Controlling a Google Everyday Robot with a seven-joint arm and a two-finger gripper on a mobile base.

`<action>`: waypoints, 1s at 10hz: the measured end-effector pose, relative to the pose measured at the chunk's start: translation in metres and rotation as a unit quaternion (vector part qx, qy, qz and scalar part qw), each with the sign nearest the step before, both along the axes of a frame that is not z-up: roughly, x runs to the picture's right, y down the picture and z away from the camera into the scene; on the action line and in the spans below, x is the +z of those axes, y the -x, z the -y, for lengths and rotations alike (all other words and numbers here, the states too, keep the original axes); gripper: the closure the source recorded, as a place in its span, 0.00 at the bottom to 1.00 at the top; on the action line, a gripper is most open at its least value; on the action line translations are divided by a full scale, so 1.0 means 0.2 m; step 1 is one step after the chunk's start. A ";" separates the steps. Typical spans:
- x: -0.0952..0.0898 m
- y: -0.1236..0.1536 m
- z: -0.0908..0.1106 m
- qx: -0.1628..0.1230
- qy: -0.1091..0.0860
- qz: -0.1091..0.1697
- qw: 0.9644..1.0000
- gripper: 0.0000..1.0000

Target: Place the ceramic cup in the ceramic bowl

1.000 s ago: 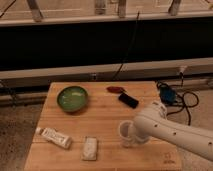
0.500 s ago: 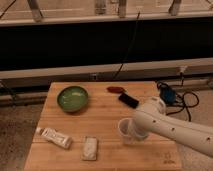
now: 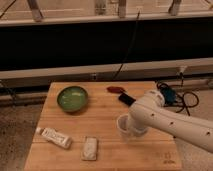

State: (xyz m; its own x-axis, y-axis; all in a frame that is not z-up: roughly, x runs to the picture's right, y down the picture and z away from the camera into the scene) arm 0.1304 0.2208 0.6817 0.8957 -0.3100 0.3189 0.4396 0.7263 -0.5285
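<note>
Looking across the wooden table (image 3: 102,122), we find the gripper (image 3: 133,131) at the tip of the white arm (image 3: 172,122), raised well above the table against the ceramic cup (image 3: 123,123), which is rising with it a little right of the board's middle. The wrist covers the gripper, but we can tell that it has hold of the cup.

The ceramic bowl (image 3: 73,98) sits well apart from the cup, towards the far left, with nothing in it. Between the two we see bare wood only. Behind the cup, near the far edge, lie a black object (image 3: 126,99) and a red object (image 3: 115,89), both right of the bowl. A white tube (image 3: 54,137) and a white packet (image 3: 90,148) lie along the near left side, apart from each other. Off the right edge, a blue device (image 3: 167,95) with cables rests on the floor.

We count one cup, one bowl, one tube, one packet, one red object and one black object.
</note>
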 end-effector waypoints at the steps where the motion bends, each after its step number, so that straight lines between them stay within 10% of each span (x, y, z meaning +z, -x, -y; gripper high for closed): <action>1: 0.00 0.00 0.00 0.000 0.000 -0.001 1.000 1.00; 10: -0.04 0.16 0.27 -0.029 0.005 0.007 1.000 1.00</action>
State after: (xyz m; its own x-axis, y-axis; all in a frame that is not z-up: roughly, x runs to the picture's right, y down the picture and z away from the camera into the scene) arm 0.0986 0.1668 0.6739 0.8718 -0.3578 0.3345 0.4880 0.6938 -0.5296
